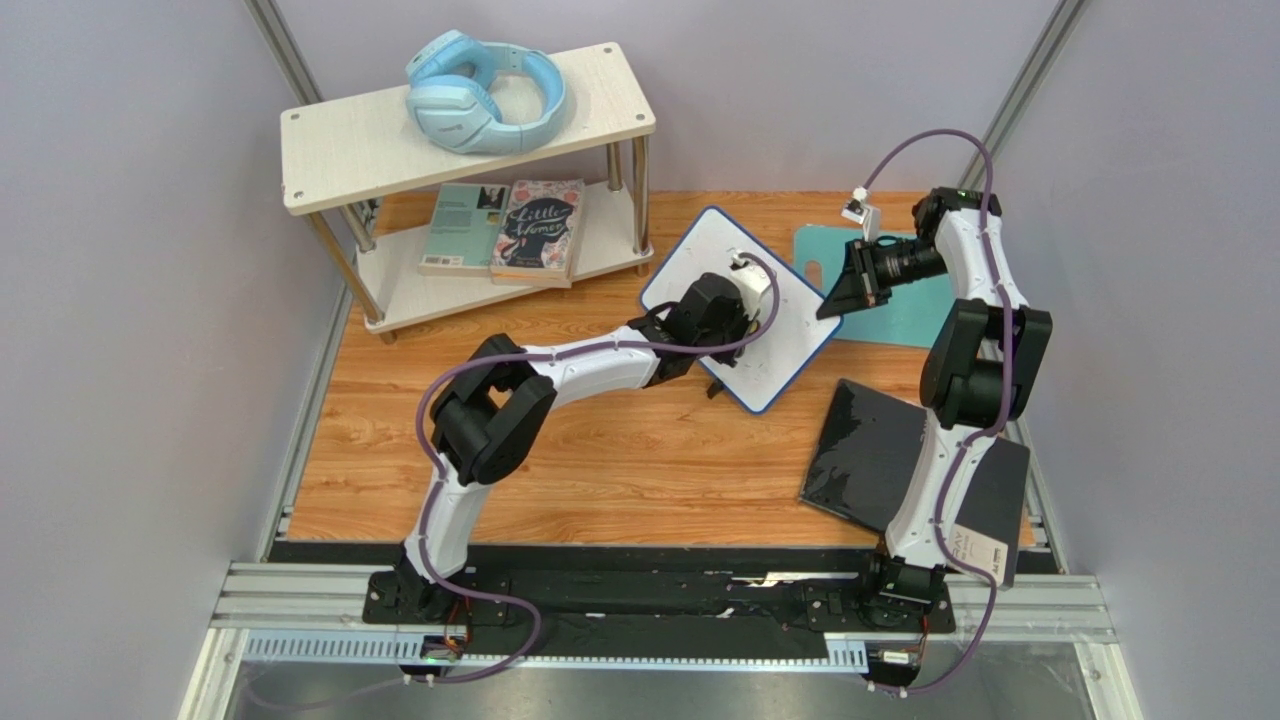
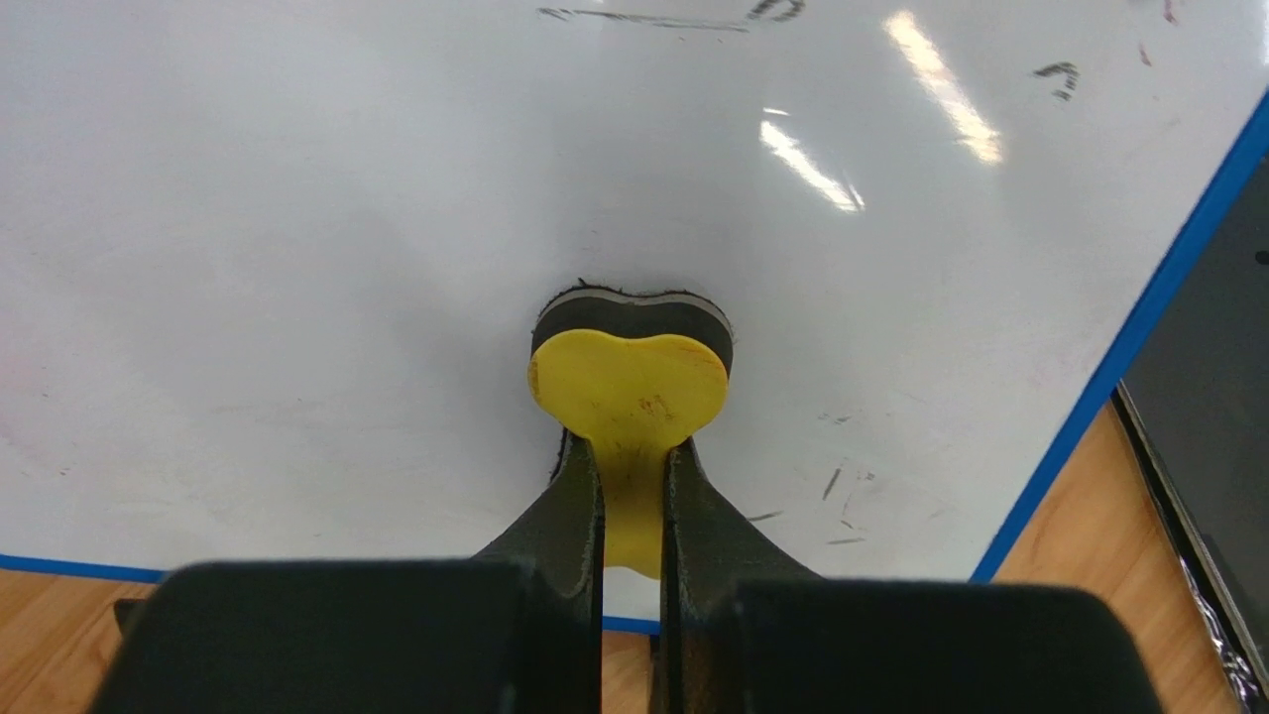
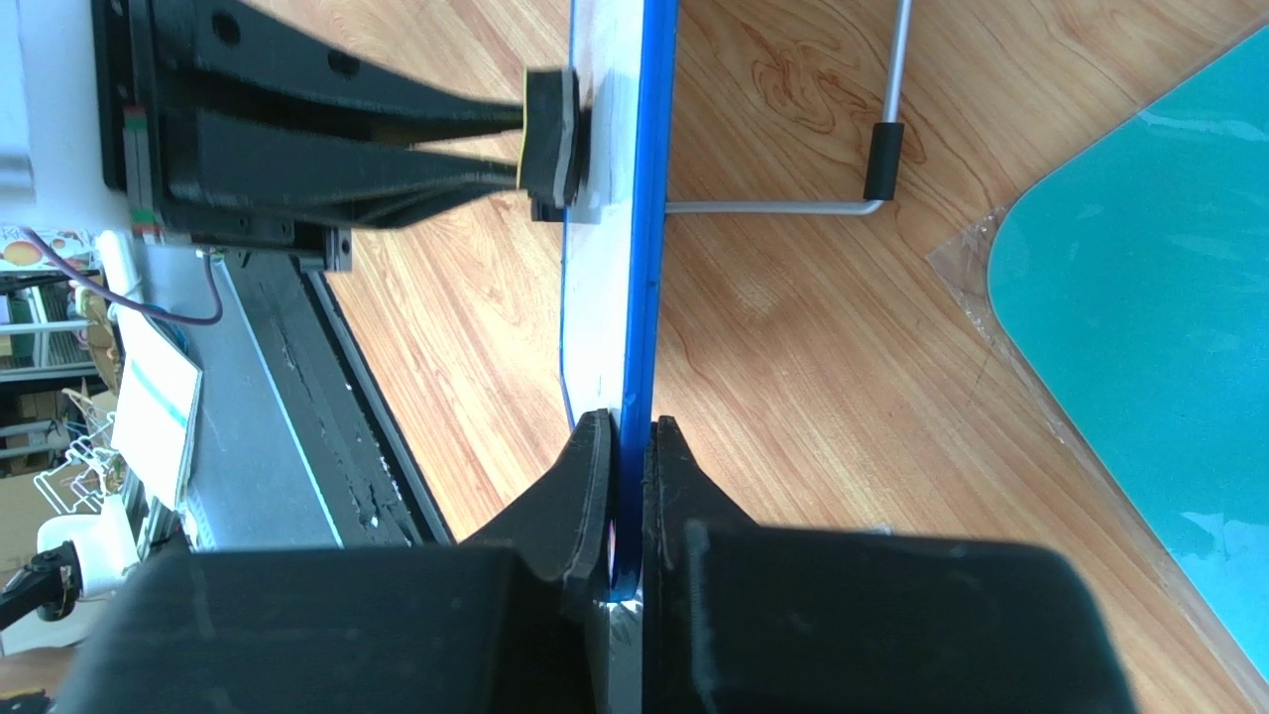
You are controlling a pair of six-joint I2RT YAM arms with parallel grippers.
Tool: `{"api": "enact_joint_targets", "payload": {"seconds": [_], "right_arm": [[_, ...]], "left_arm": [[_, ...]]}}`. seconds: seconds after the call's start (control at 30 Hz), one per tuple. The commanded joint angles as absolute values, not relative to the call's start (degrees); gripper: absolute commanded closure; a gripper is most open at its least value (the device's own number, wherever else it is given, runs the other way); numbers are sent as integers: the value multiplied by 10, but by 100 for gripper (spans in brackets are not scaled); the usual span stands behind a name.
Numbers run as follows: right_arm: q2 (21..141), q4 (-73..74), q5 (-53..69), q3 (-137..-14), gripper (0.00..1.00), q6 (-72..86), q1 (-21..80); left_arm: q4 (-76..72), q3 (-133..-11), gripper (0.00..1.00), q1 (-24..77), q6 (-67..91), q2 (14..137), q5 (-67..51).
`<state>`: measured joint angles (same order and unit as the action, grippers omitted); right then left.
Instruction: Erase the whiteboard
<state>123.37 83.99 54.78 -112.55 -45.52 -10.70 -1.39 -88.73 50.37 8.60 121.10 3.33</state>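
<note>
The whiteboard [image 1: 781, 348], white with a blue frame, stands tilted on the wooden table. My left gripper [image 2: 633, 454] is shut on a yellow eraser [image 2: 630, 390] whose dark felt pad presses on the board face [image 2: 298, 253]. Faint dark marks remain near the board's top edge and lower right. My right gripper [image 3: 627, 446] is shut on the board's blue edge [image 3: 647, 223]. In the right wrist view the eraser [image 3: 551, 137] meets the board edge-on, and the wire stand foot [image 3: 882, 156] shows behind. In the top view the left gripper [image 1: 718, 315] is over the board and the right gripper [image 1: 839, 288] is at its right edge.
A teal mat [image 1: 917, 308] lies behind the board at right. A black glossy panel [image 1: 887, 458] lies at the front right. A two-level shelf [image 1: 338, 143] at back left holds blue headphones [image 1: 484, 93] and books [image 1: 504, 228].
</note>
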Motion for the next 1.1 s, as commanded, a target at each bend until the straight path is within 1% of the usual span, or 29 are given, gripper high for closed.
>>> {"api": "enact_joint_targets", "payload": {"seconds": [0.0, 0.37, 0.53, 0.6, 0.73, 0.87, 1.07], "right_arm": [[1235, 954, 514, -1144, 100, -512, -100], [1237, 954, 512, -1146, 100, -512, -100], [1238, 954, 513, -1144, 100, -512, -100], [1238, 954, 511, -1143, 100, -512, -100], [1236, 954, 510, -1142, 100, -514, -100], [1235, 954, 510, -1141, 100, -516, -100], [1233, 954, 504, -1143, 100, -517, -100]], "left_arm": [[-17, -846, 100, 559, 112, 1228, -25], [-25, -832, 100, 589, 96, 1224, -32], [-20, -846, 100, 591, 97, 1228, 16], [-18, -854, 100, 583, 98, 1229, 43], [-29, -860, 100, 553, 110, 1219, 47], [-19, -900, 100, 522, 102, 1223, 68], [-25, -927, 100, 482, 127, 1225, 71]]}}
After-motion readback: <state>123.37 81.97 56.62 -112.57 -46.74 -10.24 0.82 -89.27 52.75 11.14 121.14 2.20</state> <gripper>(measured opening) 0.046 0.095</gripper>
